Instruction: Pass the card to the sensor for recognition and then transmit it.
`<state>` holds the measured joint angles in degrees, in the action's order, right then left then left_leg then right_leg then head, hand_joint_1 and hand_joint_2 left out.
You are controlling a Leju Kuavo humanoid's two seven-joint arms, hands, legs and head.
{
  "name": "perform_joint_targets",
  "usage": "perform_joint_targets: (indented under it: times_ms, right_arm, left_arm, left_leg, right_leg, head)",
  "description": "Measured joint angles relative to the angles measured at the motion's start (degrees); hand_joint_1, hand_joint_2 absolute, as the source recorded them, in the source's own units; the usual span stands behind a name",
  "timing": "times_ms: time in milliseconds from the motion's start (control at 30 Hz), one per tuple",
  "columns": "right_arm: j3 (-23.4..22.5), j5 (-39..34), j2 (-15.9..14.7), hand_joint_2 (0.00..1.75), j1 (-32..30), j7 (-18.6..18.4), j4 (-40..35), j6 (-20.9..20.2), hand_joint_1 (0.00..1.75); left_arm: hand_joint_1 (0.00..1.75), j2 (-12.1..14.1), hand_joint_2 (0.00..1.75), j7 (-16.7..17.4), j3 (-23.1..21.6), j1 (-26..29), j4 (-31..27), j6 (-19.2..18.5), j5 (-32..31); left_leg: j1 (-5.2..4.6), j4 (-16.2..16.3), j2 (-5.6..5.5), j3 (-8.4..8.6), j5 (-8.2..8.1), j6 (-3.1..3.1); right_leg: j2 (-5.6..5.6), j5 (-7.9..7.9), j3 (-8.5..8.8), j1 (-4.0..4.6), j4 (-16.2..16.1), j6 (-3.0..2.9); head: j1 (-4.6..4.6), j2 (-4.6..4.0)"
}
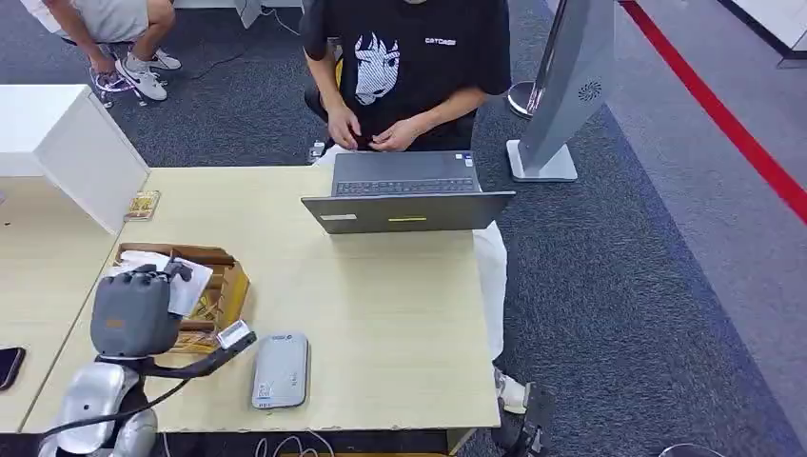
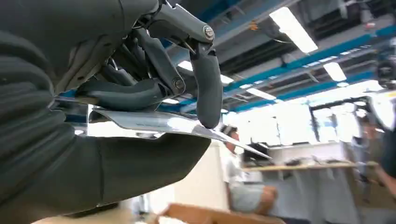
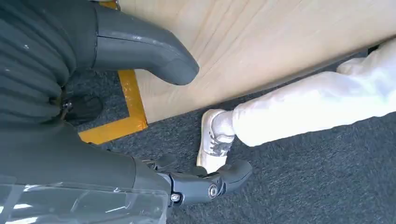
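Grey-covered left hand (image 1: pixel 143 309) is hovering over the desk's (image 1: pixel 381 314) front left corner, above an open cardboard box (image 1: pixel 221 286) of small packets. A white card (image 1: pixel 190 290) is lying against the far side of this hand; in the left wrist view the card (image 2: pixel 159 122) is appearing as a thin, glossy sheet seen edge-on, pinched between the thick thumb below and the darker fingers (image 2: pixel 208 88) above, one fingertip pressing down on its upper face. The left hand (image 2: pixel 140 93) is thus closing on the card and holding it clear of the desk.

Just beside the box, nearer the front edge, a flat grey sensor (image 1: pixel 281 369) is lying on the desk; the card is being held off to its left, not over it. A black cable with a small white tag (image 1: pixel 233 334) is running between the hand and the sensor.

At the far edge a grey laptop (image 1: pixel 407 195) is standing open, facing a seated person in a black printed shirt (image 1: pixel 409 57). A dark phone (image 1: pixel 8 365) is resting on the adjoining desk at left.

The right hand (image 3: pixel 140 93) is hanging beside the desk's right edge above dark carpet, its fingers apart and holding nothing, near the person's white trouser leg (image 3: pixel 317 102) and shoe (image 3: pixel 212 140).
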<state>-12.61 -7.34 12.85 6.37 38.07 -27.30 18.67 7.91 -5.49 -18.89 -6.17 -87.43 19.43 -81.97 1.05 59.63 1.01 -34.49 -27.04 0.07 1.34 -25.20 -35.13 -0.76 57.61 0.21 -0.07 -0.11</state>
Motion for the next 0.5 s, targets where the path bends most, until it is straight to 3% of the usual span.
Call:
perform_joint_targets:
  times_ms: [167, 500]
  right_arm:
    - [-0.2, -0.2, 0.0, 1.75, 0.1, -0.2, -0.2, 0.0, 0.00]
    - [-0.7, 0.3, 0.0, 1.75, 0.0, 0.0, -0.2, 0.0, 0.00]
  left_arm:
    - [1.75, -1.1, 1.75, 1.2, -4.8, 2.1, -0.9, -0.3, -1.6]
    - [1.75, -1.5, 1.75, 1.3, -6.0, 3.6, -1.0, -0.9, -1.1]
  left_leg:
    - [0.00, 0.0, -0.04, -0.04, 0.00, 0.00]
    - [0.00, 0.0, -0.07, -0.05, 0.01, 0.00]
  right_leg:
    - [-0.03, -0.01, -0.01, 0.00, 0.0, 0.03]
    - [-0.07, -0.02, -0.01, 0.00, 0.0, 0.03]
  head:
    - [0.00, 0.00]
    - [0.02, 0.00]
